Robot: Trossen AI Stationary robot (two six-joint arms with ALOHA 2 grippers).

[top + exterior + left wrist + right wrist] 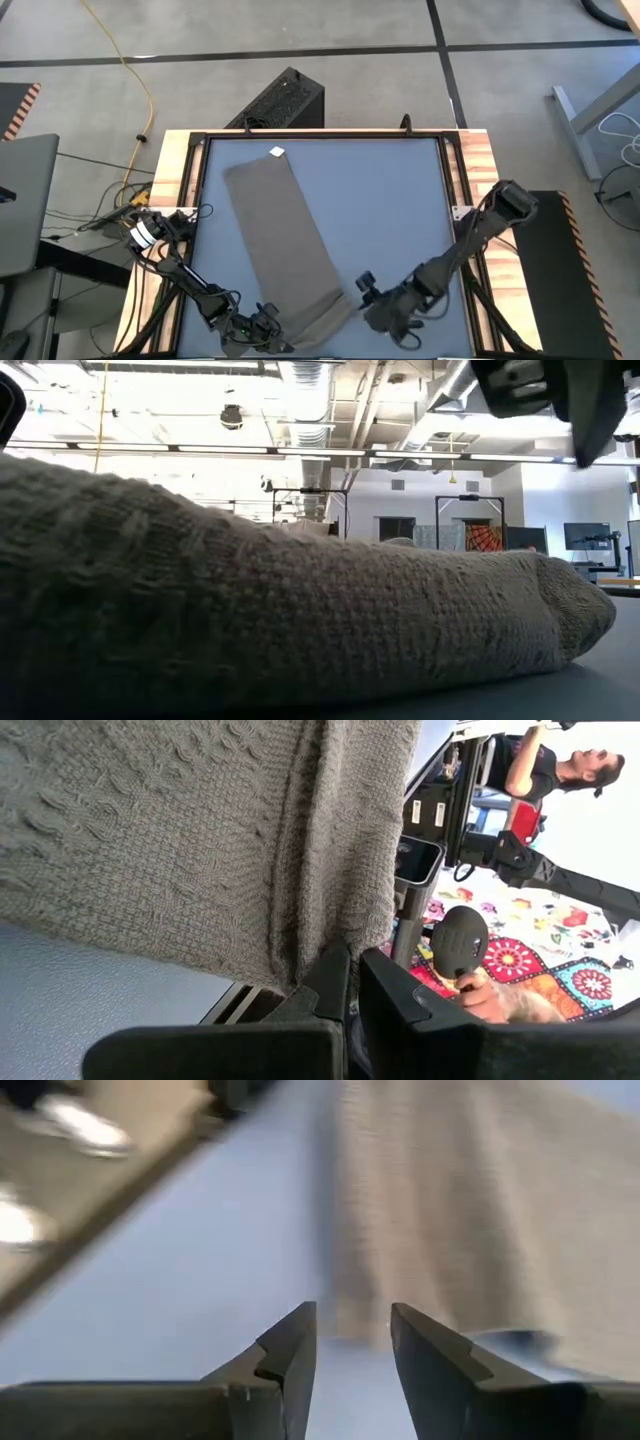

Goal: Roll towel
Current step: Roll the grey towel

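Table: blue-grey mat (390, 200), wooden rim.
Towel (285, 240): long strip, upper centre to bottom centre, white tag (277, 152) at far end.
Left gripper (352, 982): pinching towel's near edge, bottom centre.
Right gripper (352, 1342): fingers apart, empty, just beside towel's near corner.
Handling: soft, limp, light; grip both near corners.

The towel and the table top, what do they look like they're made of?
The towel: soft woven or knitted cloth, probably cotton, matte taupe; raised waffle-like texture shows up close. The table top: smooth matte blue-grey sheet, possibly a mat or laminate, with wood strips along its sides.
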